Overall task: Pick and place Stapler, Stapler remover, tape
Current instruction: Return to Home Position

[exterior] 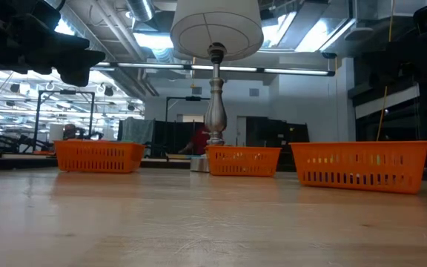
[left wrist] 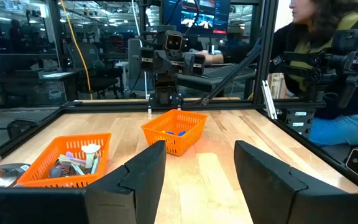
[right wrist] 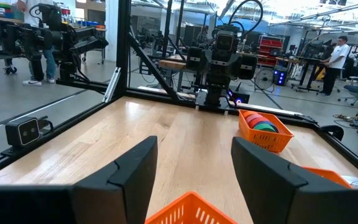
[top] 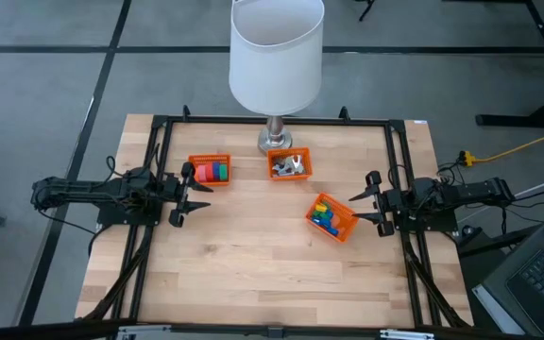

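Tape rolls, small, bright pink and red (top: 215,171), lie in the orange plastic basket (top: 195,161) near the left end effector (left wrist: 199,149). It and the right end effector (right wrist: 194,149) hang wide, empty (sorting looks finished). Next, probably just settling each arm at home.

1. My high camera hangs overhead, looking straight down on the whole table (top: 253,274).
2. My low camera sits at tabletop height, facing level across the wood toward the orange baskets (exterior: 243,160) (room behind).
3. My wrist cameras face each other across that table: the left one sees the right arm (left wrist: 166,62), the right one the left arm (right wrist: 221,56).
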`<state>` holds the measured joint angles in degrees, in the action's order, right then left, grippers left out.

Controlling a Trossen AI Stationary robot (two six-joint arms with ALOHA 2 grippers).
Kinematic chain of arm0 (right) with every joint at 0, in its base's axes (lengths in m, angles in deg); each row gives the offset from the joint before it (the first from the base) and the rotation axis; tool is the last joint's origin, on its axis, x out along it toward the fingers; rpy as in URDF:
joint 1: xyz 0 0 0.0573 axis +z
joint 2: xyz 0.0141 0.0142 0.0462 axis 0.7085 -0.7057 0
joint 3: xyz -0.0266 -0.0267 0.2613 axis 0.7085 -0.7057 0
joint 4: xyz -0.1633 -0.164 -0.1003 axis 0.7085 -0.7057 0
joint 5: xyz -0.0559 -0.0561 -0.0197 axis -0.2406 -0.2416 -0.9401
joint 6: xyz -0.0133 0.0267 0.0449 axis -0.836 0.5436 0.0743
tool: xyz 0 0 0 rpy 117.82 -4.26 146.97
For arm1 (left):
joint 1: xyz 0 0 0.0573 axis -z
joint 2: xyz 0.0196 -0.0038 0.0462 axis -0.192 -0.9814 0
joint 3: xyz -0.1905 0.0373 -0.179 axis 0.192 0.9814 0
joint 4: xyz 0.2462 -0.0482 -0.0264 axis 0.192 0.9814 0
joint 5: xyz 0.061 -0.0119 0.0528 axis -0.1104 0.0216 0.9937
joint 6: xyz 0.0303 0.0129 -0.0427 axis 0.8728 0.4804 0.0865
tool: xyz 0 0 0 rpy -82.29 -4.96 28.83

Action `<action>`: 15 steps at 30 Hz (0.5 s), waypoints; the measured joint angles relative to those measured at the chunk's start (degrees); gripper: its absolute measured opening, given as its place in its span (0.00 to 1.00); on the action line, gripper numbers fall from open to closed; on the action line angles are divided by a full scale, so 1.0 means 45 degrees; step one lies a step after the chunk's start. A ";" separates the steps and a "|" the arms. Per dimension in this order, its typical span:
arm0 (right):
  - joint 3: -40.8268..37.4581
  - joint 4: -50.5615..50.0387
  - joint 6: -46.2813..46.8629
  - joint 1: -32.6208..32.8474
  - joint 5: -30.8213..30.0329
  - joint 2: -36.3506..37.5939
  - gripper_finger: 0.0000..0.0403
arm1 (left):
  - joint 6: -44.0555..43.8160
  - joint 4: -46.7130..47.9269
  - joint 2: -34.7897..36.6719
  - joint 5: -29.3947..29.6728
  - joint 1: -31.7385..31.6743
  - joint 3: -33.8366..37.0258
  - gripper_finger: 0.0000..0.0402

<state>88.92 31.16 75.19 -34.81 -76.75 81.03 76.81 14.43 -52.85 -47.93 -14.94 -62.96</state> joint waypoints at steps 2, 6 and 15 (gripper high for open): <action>0.0000 0.0002 0.0000 0.0000 0.0000 0.0001 0.52 | 0.0000 0.0002 0.0000 -0.0003 0.0001 0.0000 0.47; 0.0000 0.0003 0.0000 -0.0004 -0.0003 0.0000 0.52 | 0.0000 0.0000 0.0000 -0.0005 -0.0001 0.0000 0.46; 0.0000 0.0005 0.0000 -0.0002 0.0000 0.0000 0.52 | 0.0000 0.0005 0.0000 0.0000 0.0003 0.0000 0.47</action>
<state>88.92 31.18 75.19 -34.82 -76.75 81.02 76.81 14.46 -52.85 -47.93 -14.93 -62.96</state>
